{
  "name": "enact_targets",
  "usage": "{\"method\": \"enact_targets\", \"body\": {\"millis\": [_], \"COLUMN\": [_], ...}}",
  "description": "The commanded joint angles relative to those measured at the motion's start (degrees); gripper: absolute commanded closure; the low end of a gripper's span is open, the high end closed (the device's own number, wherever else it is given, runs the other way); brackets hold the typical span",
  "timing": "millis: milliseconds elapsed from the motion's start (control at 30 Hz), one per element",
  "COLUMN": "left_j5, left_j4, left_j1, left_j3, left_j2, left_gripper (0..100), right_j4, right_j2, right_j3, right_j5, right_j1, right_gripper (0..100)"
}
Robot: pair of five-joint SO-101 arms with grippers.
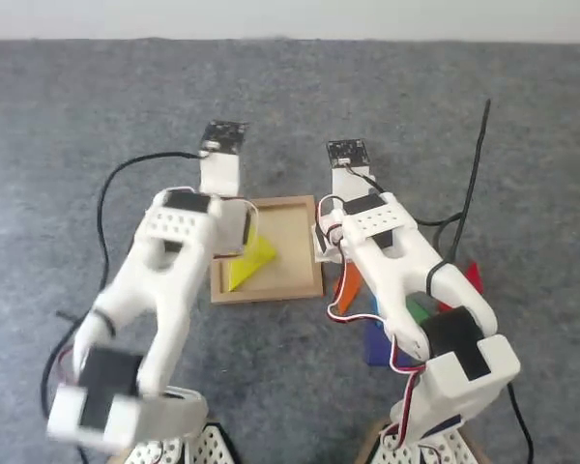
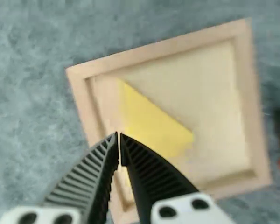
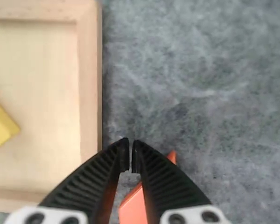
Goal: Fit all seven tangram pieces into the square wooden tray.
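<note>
Tray [image 2: 158,46] holds 1 yellow triangle [image 2: 154,126] (beside one wall); left hand [image 2: 119,138] and right hand [image 3: 130,144] pinched closed.

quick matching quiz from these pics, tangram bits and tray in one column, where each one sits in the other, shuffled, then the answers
Things:
1. yellow piece
2. orange piece
3. blue piece
4. wooden tray

Places:
a. on the carpet, close beside the tray
b. on the carpet, holding one piece
c. lying inside the tray
d. on the carpet, apart from the tray

Pairs: 1-c, 2-a, 3-d, 4-b
</note>
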Motion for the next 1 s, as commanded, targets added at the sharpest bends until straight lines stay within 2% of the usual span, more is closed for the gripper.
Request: {"method": "enact_targets", "body": {"millis": [0,67,133,400,633,967], "left_j5": [-0.26,-0.26,-0.62,-0.88,-0.97,-5.98], "left_j4": [-4.92,-8.18,-8.09,4.31,5.36,5.63], "left_j1": [5.80,7.65,8.09,7.12,6.77,2.64], "left_j3": [5.76,8.04,6.99,-10.77,-10.77,-10.15], "left_j2": [-11.87,-10.55,-5.10,16.88,17.49,16.70], "left_gripper": [98,95,92,92,92,92], "right_j4": [-0.22,-0.13,-0.13,0.66,0.66,0.66], "right_j2": [-0.13,-0.13,-0.13,-0.22,-0.22,-5.41], "right_j3": [-1.05,-1.05,-0.97,-0.97,-0.97,-0.26], "right_j5": [-0.62,-0.62,-0.62,-0.62,-0.62,-0.70], "right_j1": [-0.66,-0.66,-0.57,0.31,0.04,-0.75], "right_gripper": [99.1,99.1,99.1,99.1,99.1,99.1]}}
